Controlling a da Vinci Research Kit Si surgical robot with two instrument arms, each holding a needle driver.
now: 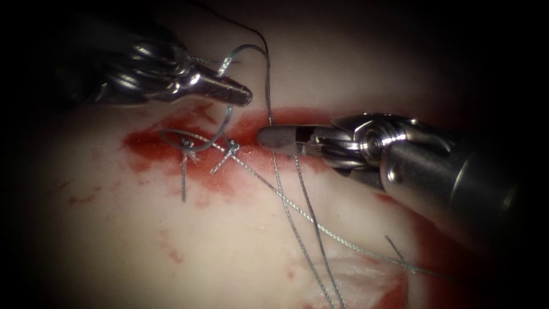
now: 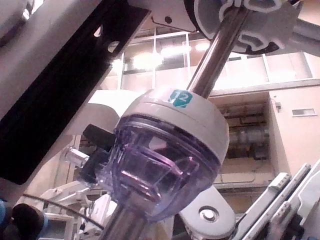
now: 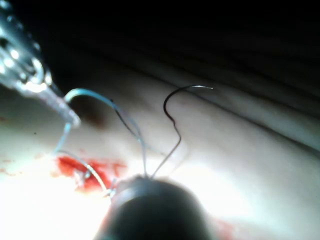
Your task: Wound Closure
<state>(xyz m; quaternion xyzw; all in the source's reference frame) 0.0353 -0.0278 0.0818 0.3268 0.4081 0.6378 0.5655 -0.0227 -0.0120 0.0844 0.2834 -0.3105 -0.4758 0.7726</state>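
On the tissue the cut runs as a red band across the endoscope view. My left tool hangs just above the cut's left part, jaws shut on the thread, which loops over and under them. From the right my right tool lies along the cut, jaws shut where the thread crosses their tip. In the right wrist view two strands leave the right tool: a pale one arcs to the left tool, a dark one curls upward.
Two tied stitches with short cut ends sit on the cut's left part. Long strands of thread trail toward the near edge. Red fluid stains the tissue. The left wrist view shows the shaft in a white and purple collar.
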